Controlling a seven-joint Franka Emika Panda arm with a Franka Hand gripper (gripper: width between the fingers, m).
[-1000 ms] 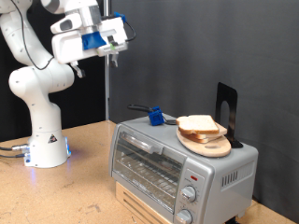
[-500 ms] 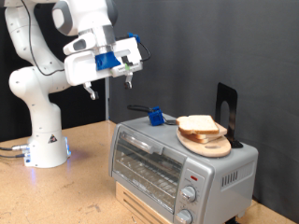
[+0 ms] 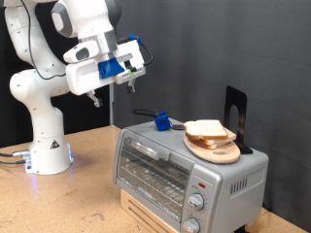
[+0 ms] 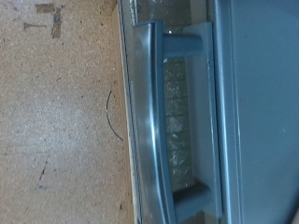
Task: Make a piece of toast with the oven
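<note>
A: Exterior view, item one?
B: Gripper (image 3: 110,90), in the air at about 10 o'clock from the oven (image 3: 190,175), well clear of it. Its two fingers stand apart with nothing between them, so the hand is released.

A: Item two?
B: Oven, silver, door closed, two knobs (image 3: 194,212) at its 4 o'clock corner.

A: On top of it?
B: Round wooden board (image 3: 216,149) carrying a stack of bread; a pale, untoasted slice (image 3: 206,128) lies uppermost. A blue-handled tool (image 3: 156,118) sits at 9 o'clock from the board.

A: Wrist view?
B: Oven door handle (image 4: 152,121) running lengthwise, glass (image 4: 185,121) just beside it, wooden table (image 4: 56,121) alongside. No fingers show here.
</note>
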